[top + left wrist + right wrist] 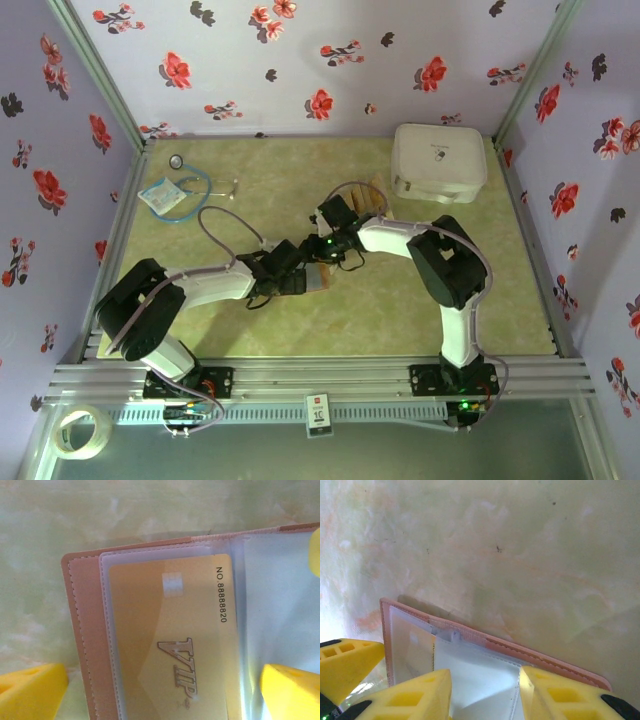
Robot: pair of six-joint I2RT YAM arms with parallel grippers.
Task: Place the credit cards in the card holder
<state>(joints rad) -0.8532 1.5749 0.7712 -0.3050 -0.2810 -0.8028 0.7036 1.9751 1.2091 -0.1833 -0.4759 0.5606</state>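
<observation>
Arms bend inward, left gripper and right gripper over card holder.

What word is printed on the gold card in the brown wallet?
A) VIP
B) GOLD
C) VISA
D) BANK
A: in the left wrist view, the card tucked in the wallet reads VIP in large letters.
</observation>
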